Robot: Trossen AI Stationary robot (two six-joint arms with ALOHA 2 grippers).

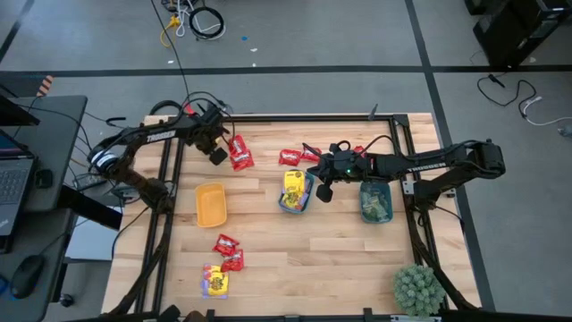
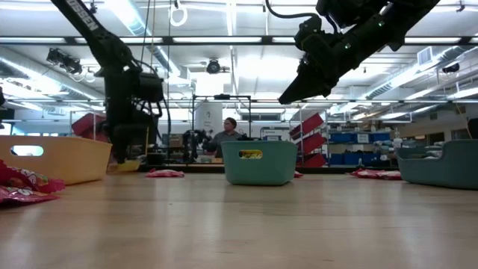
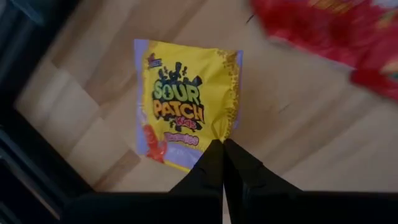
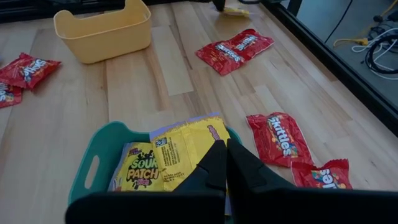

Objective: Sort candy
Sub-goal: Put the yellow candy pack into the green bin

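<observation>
Now your left hand, fingers pressed together, pinches the edge of a flat yellow wrapped candy packet lying on the wooden table. Your right hand, likewise pressed together, hangs empty above the teal plastic tray holding yellow packets.

Glossy red candy packets; yellow flat packet with purple-edged print; yellow-orange plastic tray; teal plastic tray; pale wooden tabletop; black pincer.

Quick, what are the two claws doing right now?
Left tool: closed, pinching the edge of a yellow candy packet.
Right tool: closed, holding nothing.
</observation>
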